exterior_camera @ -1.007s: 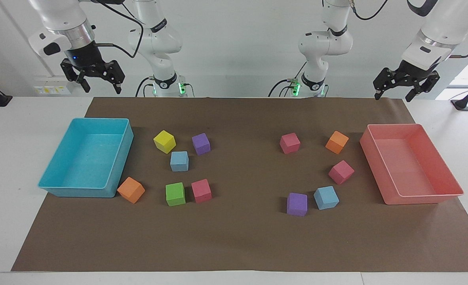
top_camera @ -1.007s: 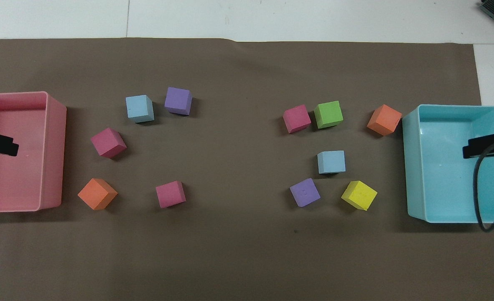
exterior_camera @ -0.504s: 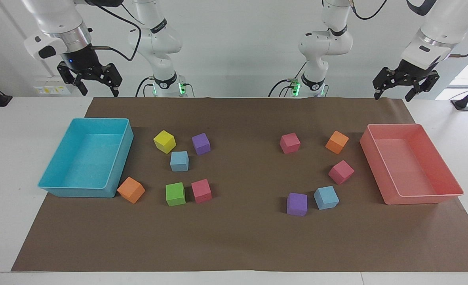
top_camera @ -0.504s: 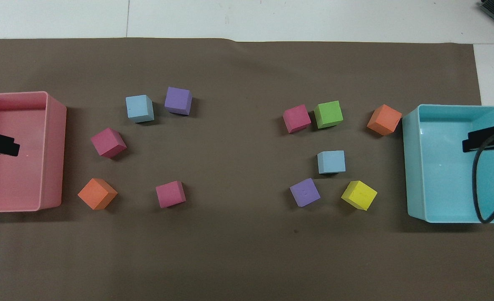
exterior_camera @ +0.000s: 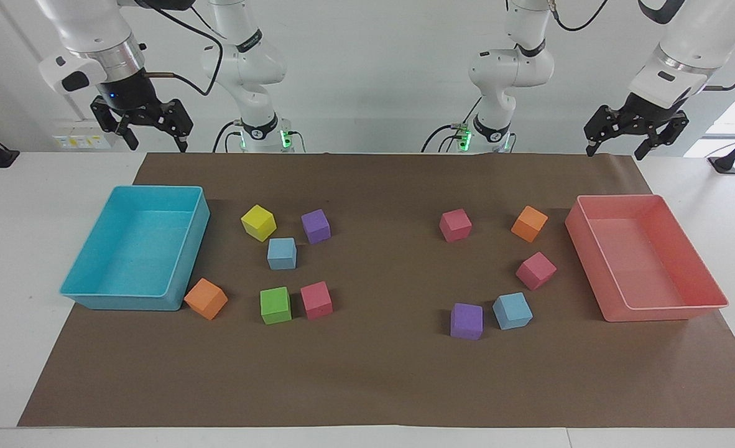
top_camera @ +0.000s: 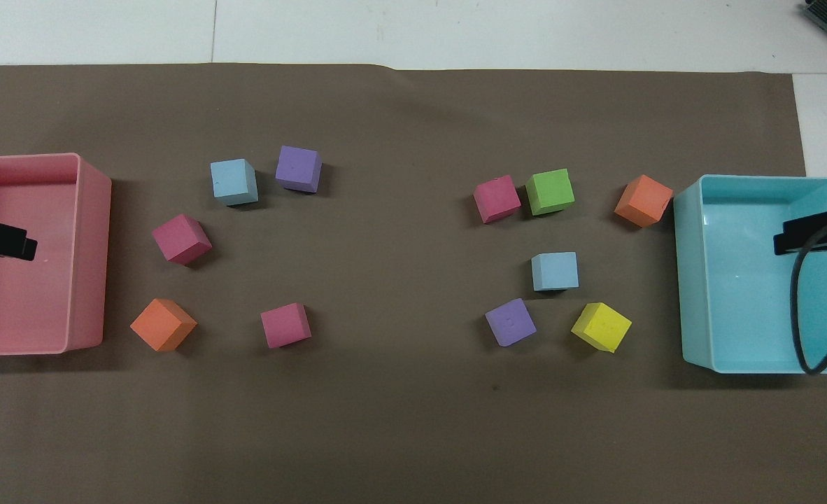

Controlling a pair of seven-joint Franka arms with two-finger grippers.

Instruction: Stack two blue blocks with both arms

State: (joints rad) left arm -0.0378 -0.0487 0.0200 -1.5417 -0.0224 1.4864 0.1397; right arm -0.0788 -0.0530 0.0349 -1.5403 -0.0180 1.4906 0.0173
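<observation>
I see one blue block (exterior_camera: 281, 253) toward the right arm's end of the surface (exterior_camera: 380, 373), between the yellow cube (exterior_camera: 258, 222) and the green cube (exterior_camera: 275, 305), with a purple cube (exterior_camera: 316, 226) just beside it. The other blue block (exterior_camera: 512, 310) sits toward the left arm's end, just beside another purple cube (exterior_camera: 466, 321) — farther from the robots than the first. Both lie flat, well apart. The right pincer (exterior_camera: 147, 132) hangs raised over the turquoise tray (exterior_camera: 184, 274), fingers apart, gripping nothing. The left pincer (exterior_camera: 617, 138) hangs over the pink tray (exterior_camera: 666, 313) — also spread, also bare.
</observation>
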